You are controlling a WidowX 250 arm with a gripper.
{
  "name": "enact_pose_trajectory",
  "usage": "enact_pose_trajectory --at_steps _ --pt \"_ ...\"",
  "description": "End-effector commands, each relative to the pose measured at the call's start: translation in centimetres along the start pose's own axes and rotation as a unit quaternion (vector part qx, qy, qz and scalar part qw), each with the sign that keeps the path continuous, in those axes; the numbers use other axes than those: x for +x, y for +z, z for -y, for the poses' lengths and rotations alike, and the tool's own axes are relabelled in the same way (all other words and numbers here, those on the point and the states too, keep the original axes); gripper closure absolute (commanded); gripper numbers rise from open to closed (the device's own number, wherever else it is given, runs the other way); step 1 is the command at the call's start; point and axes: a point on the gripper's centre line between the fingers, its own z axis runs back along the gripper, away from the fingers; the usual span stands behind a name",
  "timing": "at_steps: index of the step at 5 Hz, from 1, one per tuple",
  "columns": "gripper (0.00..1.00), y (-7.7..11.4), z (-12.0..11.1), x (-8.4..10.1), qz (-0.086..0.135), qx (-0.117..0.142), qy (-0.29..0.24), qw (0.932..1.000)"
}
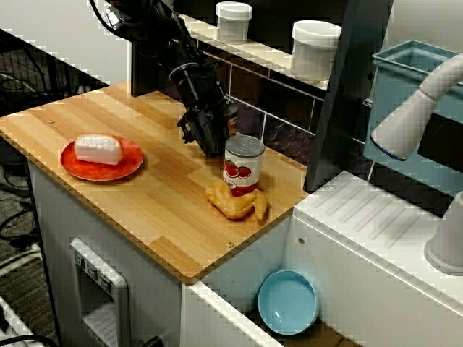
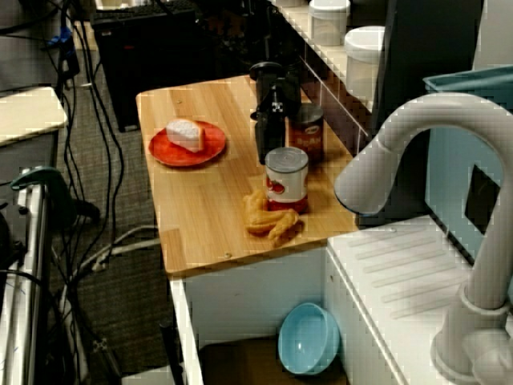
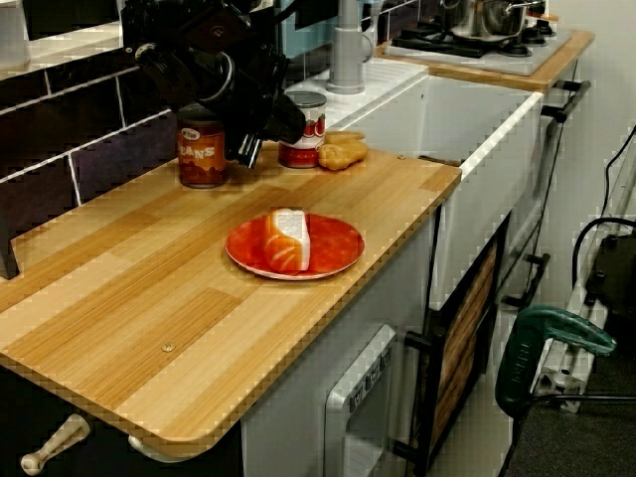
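Observation:
My black gripper (image 1: pixel 211 147) hangs low over the wooden counter (image 1: pixel 145 210), just left of a red-labelled tomato can (image 1: pixel 243 165) and in front of a brown beans can (image 3: pixel 202 149). From the sink side the gripper (image 2: pixel 270 148) stands left of the beans can. Nothing shows between its fingers, and their spacing is too dark to read. A golden pastry (image 1: pixel 237 202) lies in front of the tomato can. Farther left, a red plate (image 1: pixel 87 171) carries a white wedge with an orange rind (image 3: pixel 288 238).
Two white jars (image 1: pixel 234 20) (image 1: pixel 315 47) stand on the back shelf. Right of the counter are a white sink unit with a grey faucet (image 1: pixel 416 112), a teal bin (image 1: pixel 409 69) and a blue bowl (image 1: pixel 288 301) below. A green drill (image 3: pixel 552 338) lies on the floor.

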Motion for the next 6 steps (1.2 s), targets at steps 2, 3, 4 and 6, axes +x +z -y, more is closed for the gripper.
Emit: enact_pose_trajectory --at_steps 2,3,4,6 --pt "0.0 3.4 1.6 -1.2 0.019 0.03 -0.02 0.9992" --pt "0.0 3.9 1.9 -1.8 0.018 0.057 -0.022 0.998" --pt "0.0 4.2 2.2 -2.4 0.018 0.076 -0.036 0.9963" --pt "0.0 5.2 3.2 -3.9 0.007 0.091 -0.073 0.9931"
